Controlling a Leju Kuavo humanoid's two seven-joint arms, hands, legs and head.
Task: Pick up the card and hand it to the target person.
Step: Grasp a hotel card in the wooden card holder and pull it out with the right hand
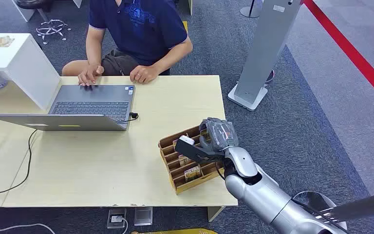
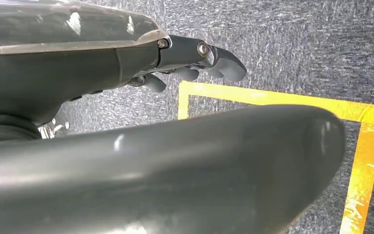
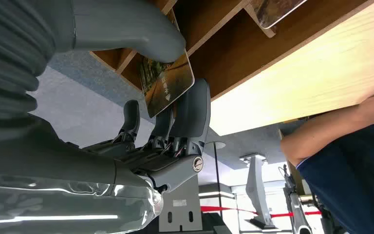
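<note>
Right hand (image 3: 141,92) pinches card (image 3: 168,80) between thumb and fingers, card sitting in rack (image 1: 173,161) at the desk's (image 1: 102,161) near right corner; left hand (image 2: 195,61) hangs over floor, fingers loosely curled, nothing held. Thin, stiff, light, likely slick; best gripped by its free edge and drawn straight out. Rack dividers crowd the fingers; laptop (image 1: 85,105) stands near the path to person (image 1: 136,34).

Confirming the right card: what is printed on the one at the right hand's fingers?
A dark brown-green landscape picture on the card, clearest in the right wrist view.
</note>
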